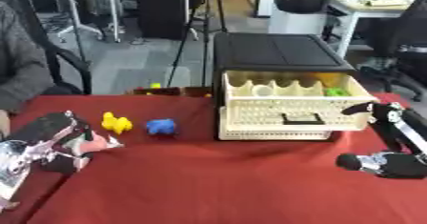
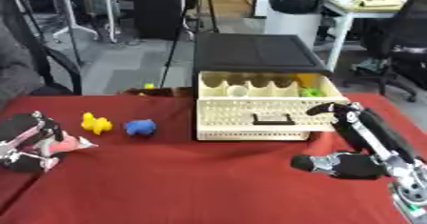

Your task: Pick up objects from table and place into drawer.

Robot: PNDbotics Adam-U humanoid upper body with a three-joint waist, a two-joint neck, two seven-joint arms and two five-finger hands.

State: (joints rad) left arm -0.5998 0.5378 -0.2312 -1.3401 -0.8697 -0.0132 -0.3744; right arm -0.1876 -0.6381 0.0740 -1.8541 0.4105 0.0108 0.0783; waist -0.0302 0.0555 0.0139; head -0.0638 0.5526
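The right hand hangs over the table's right edge, just in front of the drawer's right corner. Its fingers are spread apart and hold nothing: one long finger arches up beside the drawer front, while the thumb points left above the cloth. The left hand hangs over the left edge of the table, fingers relaxed and apart, above the cloth with nothing in it.

The drawer, a cream lattice-walled tray, stands pulled out of a black cabinet at the table's far edge, right of centre. Inside it lie a white round thing, a yellow thing in the far right corner and a green thing just in front of that.

A yellow toy and a blue toy sit near each other, apart, left of the drawer toward the far left part of the table, which carries a dark red cloth.

Beyond it are a grey floor, a tripod, desks and office chairs.
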